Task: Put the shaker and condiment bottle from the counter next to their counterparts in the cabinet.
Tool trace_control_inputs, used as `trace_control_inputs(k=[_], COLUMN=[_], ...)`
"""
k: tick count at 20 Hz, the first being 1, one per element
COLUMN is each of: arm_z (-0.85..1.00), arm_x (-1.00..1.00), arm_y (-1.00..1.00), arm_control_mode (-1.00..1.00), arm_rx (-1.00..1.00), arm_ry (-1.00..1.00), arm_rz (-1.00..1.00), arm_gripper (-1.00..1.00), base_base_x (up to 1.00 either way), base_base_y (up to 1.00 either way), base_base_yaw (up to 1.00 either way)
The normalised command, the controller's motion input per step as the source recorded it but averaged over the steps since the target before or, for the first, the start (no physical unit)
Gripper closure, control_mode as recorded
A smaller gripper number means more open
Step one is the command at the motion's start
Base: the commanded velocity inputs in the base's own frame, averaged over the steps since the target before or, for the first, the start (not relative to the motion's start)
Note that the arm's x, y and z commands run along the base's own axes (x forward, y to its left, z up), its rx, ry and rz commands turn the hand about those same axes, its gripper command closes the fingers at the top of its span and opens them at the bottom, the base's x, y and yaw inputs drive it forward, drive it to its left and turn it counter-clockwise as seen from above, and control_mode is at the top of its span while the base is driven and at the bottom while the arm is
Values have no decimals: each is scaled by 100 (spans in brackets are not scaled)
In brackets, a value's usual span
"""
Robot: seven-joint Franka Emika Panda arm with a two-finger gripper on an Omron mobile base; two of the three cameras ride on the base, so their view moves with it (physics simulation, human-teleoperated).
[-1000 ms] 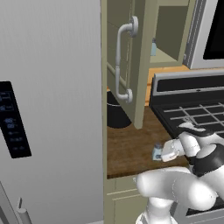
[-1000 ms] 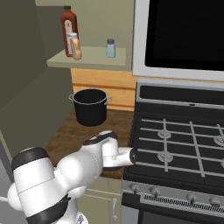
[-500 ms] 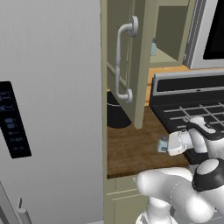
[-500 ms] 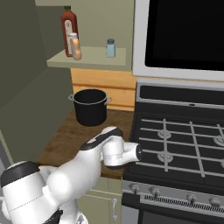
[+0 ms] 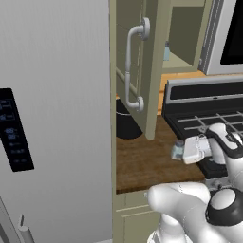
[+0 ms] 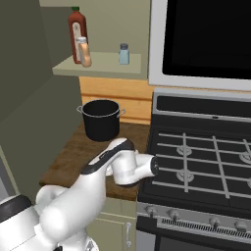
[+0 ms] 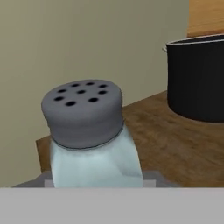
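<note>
One second on and we see the arm has swung its wrist up over the stove edge, the gripper (image 5: 182, 151) still low above the counter (image 5: 142, 161). We've got the shaker (image 7: 89, 135) clamped between the fingers: pale blue see-through glass, grey cap with holes, tilted slightly, close to the black pot (image 7: 197, 78).

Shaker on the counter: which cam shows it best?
Hand view: the shaker is close up, grey holed cap and pale see-through body clear. Left base view gives a small sliver beside the gripper. In the right base view the arm covers it.
</note>
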Motion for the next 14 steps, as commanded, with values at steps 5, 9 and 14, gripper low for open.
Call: trace_control_inputs(k=[5, 9, 14], arm_z=[64, 69, 62], arm_x=[-4, -4, -13], arm_y=[0, 0, 5], arm_control_mode=[-100, -100, -100], arm_rx=[0, 0, 0], arm_ry=[0, 0, 0], arm_rz=[-7, -6, -5], arm_gripper=[100, 100, 100], base_base_x=[0, 0, 0], base_base_y=[0, 0, 0], base_base_yaw=[0, 0, 0])
